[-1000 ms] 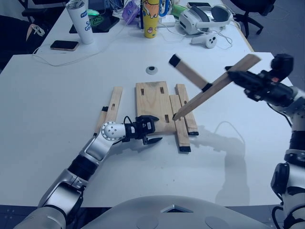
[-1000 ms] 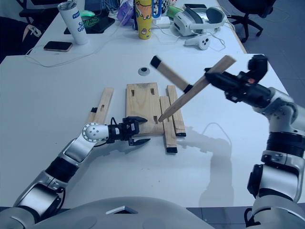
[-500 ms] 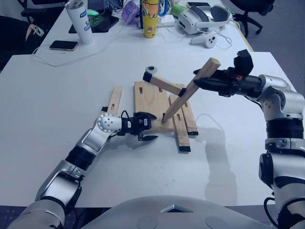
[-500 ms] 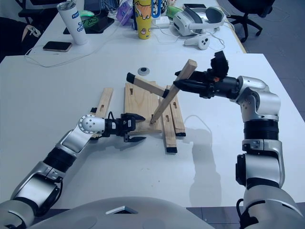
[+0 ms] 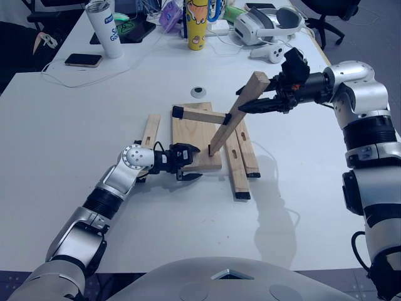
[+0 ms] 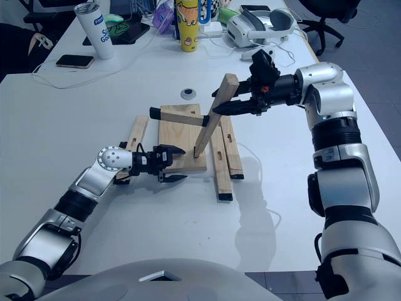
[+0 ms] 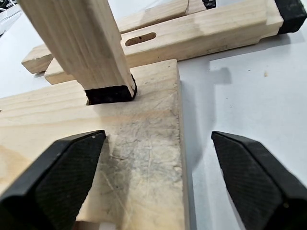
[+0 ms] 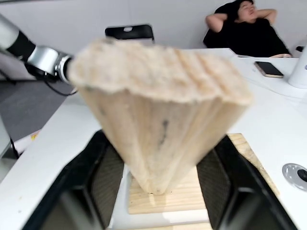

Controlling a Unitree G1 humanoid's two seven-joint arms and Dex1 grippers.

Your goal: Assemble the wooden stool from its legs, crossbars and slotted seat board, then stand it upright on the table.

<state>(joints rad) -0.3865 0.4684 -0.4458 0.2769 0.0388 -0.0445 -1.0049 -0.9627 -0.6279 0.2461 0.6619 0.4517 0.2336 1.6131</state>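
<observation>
Leg (image 5: 233,116) is clamped near its top by right gripper (image 5: 254,104), with crossbar (image 5: 200,115) attached. Its black-tipped foot is set at the slot (image 7: 109,94) by the near right corner of seat board (image 5: 188,139). The long axis is tilted, top leaning toward the right arm, so uprighting is probably needed for seating. Left gripper (image 5: 193,163) is spread, straddling the board's near edge just beside the foot.

White tabletop (image 5: 207,232) is found open at 6 o'clock of the pale wooden seat board (image 5: 191,141). Passage is blocked at 3 o'clock by two black-tipped wooden legs (image 5: 238,169), at 9 by a seemingly slotted wooden bar (image 5: 150,125), above by a tilted wooden leg (image 5: 237,113).
</observation>
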